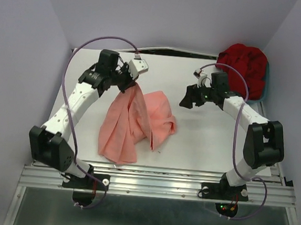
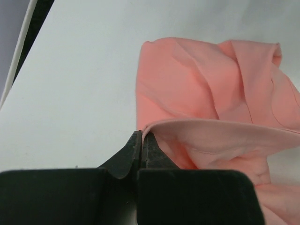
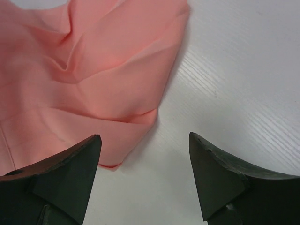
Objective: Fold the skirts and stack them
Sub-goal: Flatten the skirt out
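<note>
The salmon-pink skirt (image 1: 131, 124) hangs in a crumpled drape from my left gripper (image 1: 129, 84), its lower part lying on the white table. My left gripper (image 2: 141, 133) is shut on an edge of the pink skirt (image 2: 211, 89), held up above the table. My right gripper (image 1: 189, 99) is open and empty, just right of the pink skirt's right corner (image 3: 108, 84); in its wrist view the fingertips (image 3: 91, 143) stand wide apart, the left one over the pink skirt's edge and the right one over bare table, midway point (image 3: 143, 140). The deep red skirt (image 1: 244, 65) lies bunched in the teal basin at the back right.
The teal plastic basin (image 1: 267, 83) stands at the table's back right corner against the wall. Pale walls close in the left, back and right. The table's near edge is a metal rail (image 1: 160, 182) holding both arm bases.
</note>
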